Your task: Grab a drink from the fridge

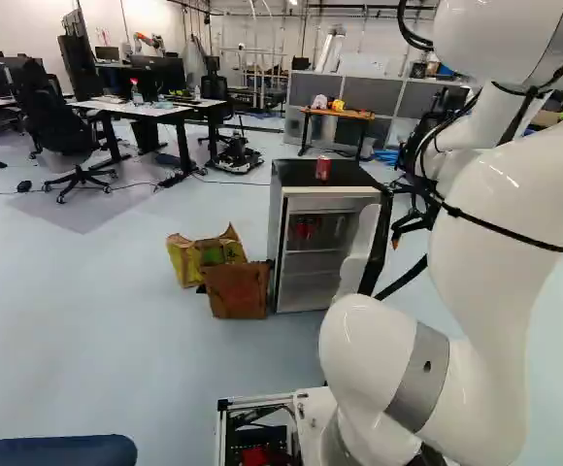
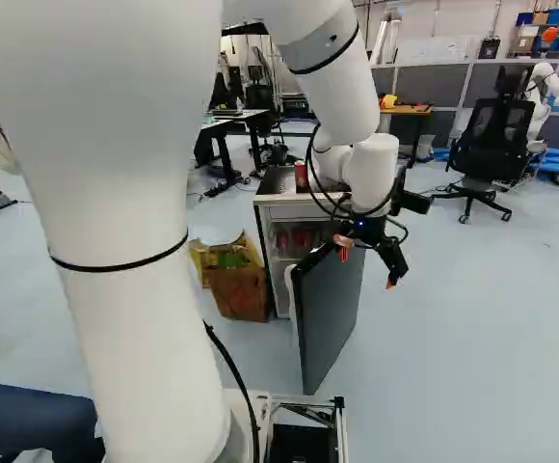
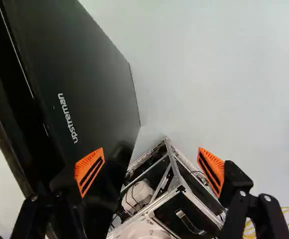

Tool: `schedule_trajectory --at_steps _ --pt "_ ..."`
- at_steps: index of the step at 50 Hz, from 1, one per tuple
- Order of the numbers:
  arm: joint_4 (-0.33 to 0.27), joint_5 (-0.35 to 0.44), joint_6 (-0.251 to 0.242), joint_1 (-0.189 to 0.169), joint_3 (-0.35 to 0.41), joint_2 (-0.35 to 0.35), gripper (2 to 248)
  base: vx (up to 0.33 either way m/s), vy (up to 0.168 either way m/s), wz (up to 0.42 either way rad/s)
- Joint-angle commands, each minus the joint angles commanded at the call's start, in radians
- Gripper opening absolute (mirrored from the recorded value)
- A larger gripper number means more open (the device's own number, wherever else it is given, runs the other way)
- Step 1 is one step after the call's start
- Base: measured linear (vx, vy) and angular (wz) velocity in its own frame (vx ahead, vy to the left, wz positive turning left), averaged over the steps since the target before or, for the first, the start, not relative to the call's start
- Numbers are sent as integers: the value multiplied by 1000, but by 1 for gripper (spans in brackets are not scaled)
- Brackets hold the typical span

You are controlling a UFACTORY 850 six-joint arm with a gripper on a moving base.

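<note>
Drinks [image 1: 306,227] in the fridge [image 1: 330,203] lie across its open door [image 2: 332,309] from the end effector [image 3: 151,152], spread wide, holding nothing.

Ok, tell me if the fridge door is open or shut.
Open: the door stands swung out from the fridge, baring its shelves.

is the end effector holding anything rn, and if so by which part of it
Nothing is held: the end effector is open, its fingers wide apart, and the fridge door beside it is not gripped.

Bright, even room light, small glare spots (the arm [image 1: 490,243] shines), soft shadows
</note>
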Motion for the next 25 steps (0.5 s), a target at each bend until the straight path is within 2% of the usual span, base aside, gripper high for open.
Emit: schedule_trajectory --at_steps 25 --pt "-77 34 0 109 46 37 247 0 0 0"
